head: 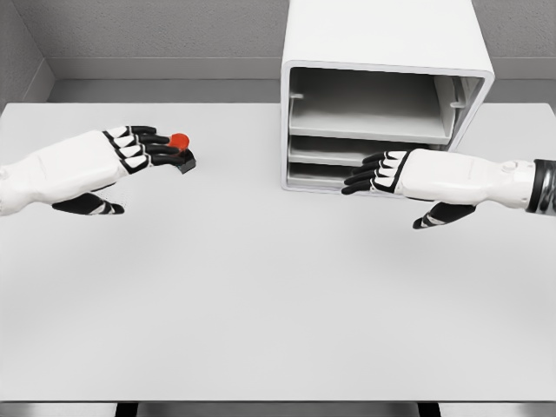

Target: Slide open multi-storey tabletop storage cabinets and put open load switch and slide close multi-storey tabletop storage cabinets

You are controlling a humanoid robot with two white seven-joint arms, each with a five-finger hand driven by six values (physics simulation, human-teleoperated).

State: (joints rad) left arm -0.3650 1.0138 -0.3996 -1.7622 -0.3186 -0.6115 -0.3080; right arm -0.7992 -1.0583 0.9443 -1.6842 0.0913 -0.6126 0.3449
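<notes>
A white multi-storey storage cabinet (382, 95) stands at the back of the table, right of centre, its front showing stacked grey drawers. A small black load switch with a red button (182, 151) lies on the table at the left. My left hand (143, 148) reaches in from the left, its fingertips over and touching the switch, thumb spread below, fingers extended. My right hand (382, 172) comes in from the right, fingers stretched toward the lowest drawer's front edge (321, 178), holding nothing.
The white table (278, 304) stretches wide in front of both hands. Grey walls stand behind the cabinet and at the far left corner.
</notes>
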